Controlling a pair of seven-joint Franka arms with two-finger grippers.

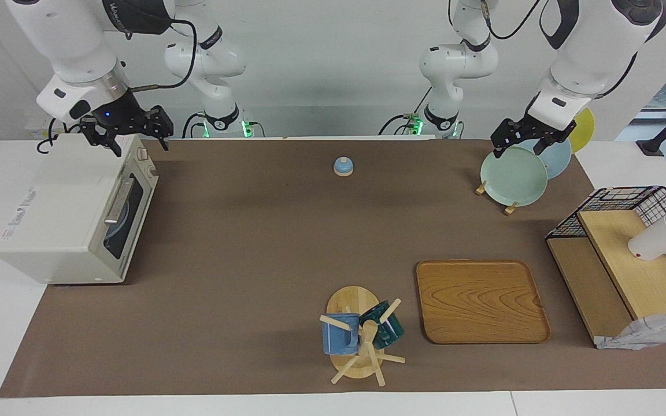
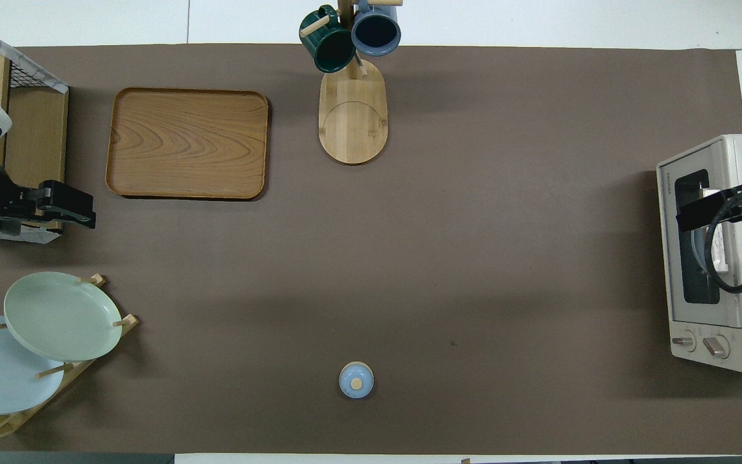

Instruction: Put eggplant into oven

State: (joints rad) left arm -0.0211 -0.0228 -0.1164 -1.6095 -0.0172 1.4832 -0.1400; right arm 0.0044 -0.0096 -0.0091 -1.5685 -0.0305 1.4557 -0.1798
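The right gripper (image 1: 126, 137) is being held open over the closed oven (image 1: 73, 214); the left gripper (image 1: 528, 138), open, is waiting above the plates (image 1: 513, 176). No eggplant is being shown; the door handle (image 1: 118, 201) should be gripped squarely

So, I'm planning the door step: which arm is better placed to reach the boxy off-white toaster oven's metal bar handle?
Right. The right gripper hangs over the top edge of the oven, close to the handle; the left gripper is over the pale green plate at the left arm's end.
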